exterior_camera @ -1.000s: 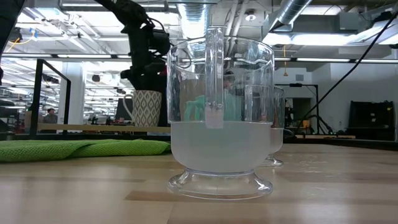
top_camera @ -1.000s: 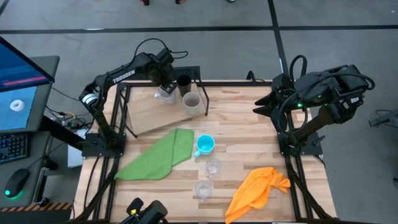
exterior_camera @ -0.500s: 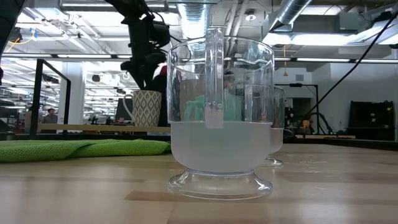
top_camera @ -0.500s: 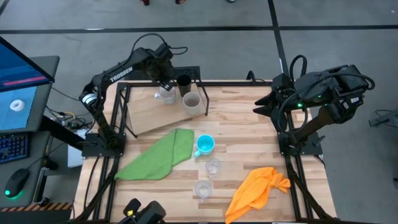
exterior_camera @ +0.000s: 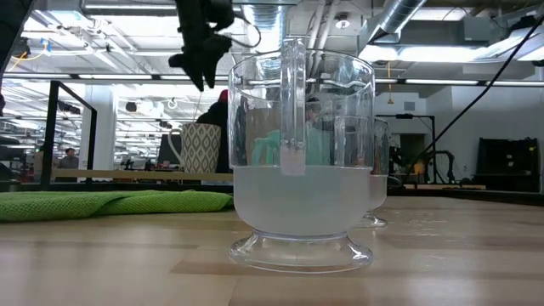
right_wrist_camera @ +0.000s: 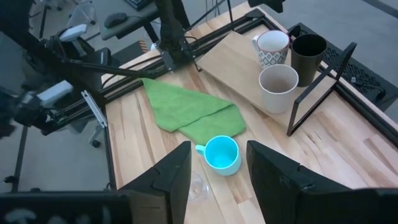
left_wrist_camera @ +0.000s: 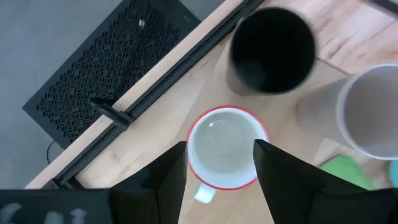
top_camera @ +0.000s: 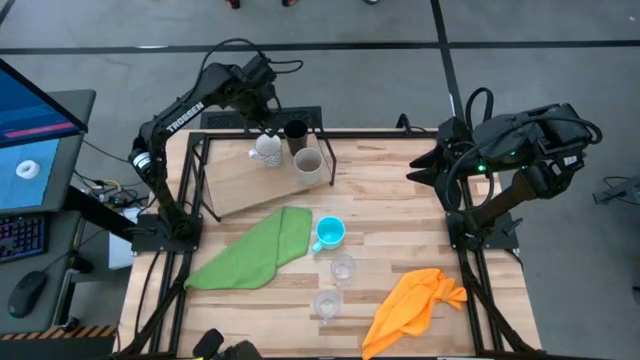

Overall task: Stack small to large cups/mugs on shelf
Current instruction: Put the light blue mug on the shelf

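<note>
White mug: (top_camera: 266, 149) stood upright on the shelf, upper left of centre in the high view; mouth turned up, so the long axis is vertical. A red rim and a small handle are seen in the left wrist view (left_wrist_camera: 227, 147); a patterned side is seen in the low view (exterior_camera: 201, 149).
Black cup: (top_camera: 296, 132) upright just beside the white mug, at the shelf's far edge by the wire frame; open mouth up (left_wrist_camera: 271, 51).
Grey-beige cup: (top_camera: 308, 164) upright on the shelf, near the black cup and the white mug; mouth up (right_wrist_camera: 278, 87).
Shelf: (top_camera: 235, 185) a pale board laid at a tilt in the upper left part of the bench, with a black wire frame at its edges.
Blue mug: (top_camera: 330, 233) upright on the bench at the frame's centre, handle pointed toward the green cloth.
Clear glasses: one (top_camera: 343, 268) and another (top_camera: 326, 304) below the blue mug in the high view, upright and apart; the nearer is seen filling the low view (exterior_camera: 299, 157), handle facing the camera.
Left claw: (top_camera: 262, 100) held above the white mug, clear of it; fingers spread, nothing between them (left_wrist_camera: 217, 171).
Right claw: (right_wrist_camera: 217, 168) fingers are spread and empty; the right arm (top_camera: 515, 150) is folded at the right edge of the bench.
Green cloth: (top_camera: 260, 247) lying left of the blue mug.
Orange cloth: (top_camera: 415, 302) crumpled at the lower right.
Bench: (top_camera: 400, 210) striped wood.
</note>
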`<action>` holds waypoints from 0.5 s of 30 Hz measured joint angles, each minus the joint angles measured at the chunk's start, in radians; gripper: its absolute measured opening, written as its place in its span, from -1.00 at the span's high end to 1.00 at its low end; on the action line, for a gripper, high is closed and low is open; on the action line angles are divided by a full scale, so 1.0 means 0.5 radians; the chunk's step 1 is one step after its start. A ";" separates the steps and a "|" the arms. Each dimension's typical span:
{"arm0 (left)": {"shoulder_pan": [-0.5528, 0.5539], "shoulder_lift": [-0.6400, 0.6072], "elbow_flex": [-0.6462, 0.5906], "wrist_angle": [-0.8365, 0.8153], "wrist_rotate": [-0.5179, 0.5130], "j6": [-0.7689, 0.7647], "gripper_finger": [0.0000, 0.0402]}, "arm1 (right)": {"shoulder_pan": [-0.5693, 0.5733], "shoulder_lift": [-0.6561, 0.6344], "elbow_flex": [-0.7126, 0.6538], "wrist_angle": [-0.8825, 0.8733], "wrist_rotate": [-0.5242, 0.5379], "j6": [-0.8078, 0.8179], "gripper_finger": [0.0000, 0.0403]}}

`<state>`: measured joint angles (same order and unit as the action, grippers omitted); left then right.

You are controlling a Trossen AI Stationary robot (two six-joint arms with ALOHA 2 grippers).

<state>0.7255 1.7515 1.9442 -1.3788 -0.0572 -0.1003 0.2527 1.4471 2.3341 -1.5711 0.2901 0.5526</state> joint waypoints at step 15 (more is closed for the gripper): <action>-0.585 0.000 0.363 -0.295 0.060 -0.195 0.12 | 0.000 0.000 0.000 0.000 0.000 -0.021 0.13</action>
<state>0.4328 1.7515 2.1259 -1.5263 -0.0273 -0.1977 0.2527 1.4471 2.3341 -1.5711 0.2901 0.5419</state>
